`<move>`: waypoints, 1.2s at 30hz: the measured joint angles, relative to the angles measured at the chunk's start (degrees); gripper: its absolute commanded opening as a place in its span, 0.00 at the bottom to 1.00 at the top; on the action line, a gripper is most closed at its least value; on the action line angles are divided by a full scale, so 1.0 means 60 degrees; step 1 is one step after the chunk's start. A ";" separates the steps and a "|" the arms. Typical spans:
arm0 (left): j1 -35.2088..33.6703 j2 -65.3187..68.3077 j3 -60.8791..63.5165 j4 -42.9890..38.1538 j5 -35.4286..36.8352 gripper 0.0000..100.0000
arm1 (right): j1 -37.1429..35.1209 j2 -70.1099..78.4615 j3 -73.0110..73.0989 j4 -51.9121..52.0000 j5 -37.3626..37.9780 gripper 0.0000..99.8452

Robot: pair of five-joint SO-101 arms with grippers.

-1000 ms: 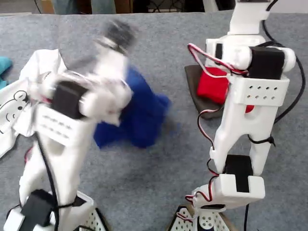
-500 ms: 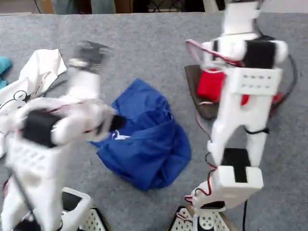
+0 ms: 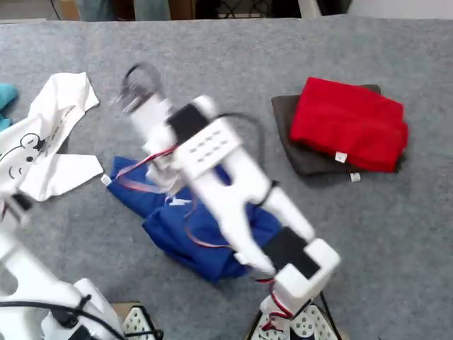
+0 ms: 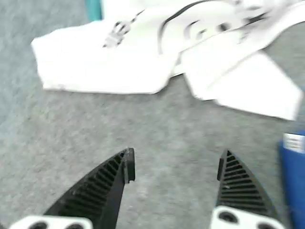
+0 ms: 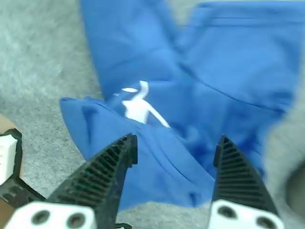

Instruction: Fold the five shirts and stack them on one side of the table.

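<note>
A crumpled blue shirt (image 3: 163, 237) lies in the middle of the grey table. My right arm stretches across it, and my right wrist camera shows blurred beyond its far edge. In the right wrist view my right gripper (image 5: 174, 152) hangs open over the blue shirt (image 5: 214, 71), holding nothing. My left gripper (image 4: 176, 167) is open above bare table, between the white printed shirt (image 4: 119, 67) and an edge of the blue shirt (image 4: 293, 181). The white shirt (image 3: 42, 149) lies spread at the left. A folded red shirt (image 3: 347, 131) sits on a folded dark shirt (image 3: 297, 152) at the right.
A bit of teal shirt (image 3: 6, 99) shows at the table's left edge. The arm bases (image 3: 290, 319) stand at the near edge. Open grey table lies at the back and at the near right.
The right arm swung from over the red stack leftward across the blue shirt. The left arm pulled back to the left edge. The blue shirt went from bunched by the left arm to lying spread out.
</note>
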State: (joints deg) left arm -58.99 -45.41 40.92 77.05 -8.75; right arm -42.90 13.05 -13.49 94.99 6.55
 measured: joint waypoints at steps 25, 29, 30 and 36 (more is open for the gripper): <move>-0.1187 0.0000 0.0938 -0.0659 -0.0527 0.30 | 0.0396 0.2799 -0.3648 0.0586 0.0264 0.01; -0.1187 0.0000 0.0938 -0.0659 -0.0527 0.30 | 0.0059 0.2799 -0.6593 0.0938 0.0117 0.01; -0.1216 0.0000 0.0938 -0.0659 -0.0527 0.30 | -0.0132 0.2799 -0.7341 0.0938 0.0073 0.01; -0.1905 0.0000 0.0938 -0.0659 0.0029 0.30 | -0.1714 0.2799 -1.1238 0.0645 0.0029 0.01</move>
State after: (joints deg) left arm -70.42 -45.41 46.55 73.10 -8.57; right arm -53.19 29.85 -80.92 98.86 6.73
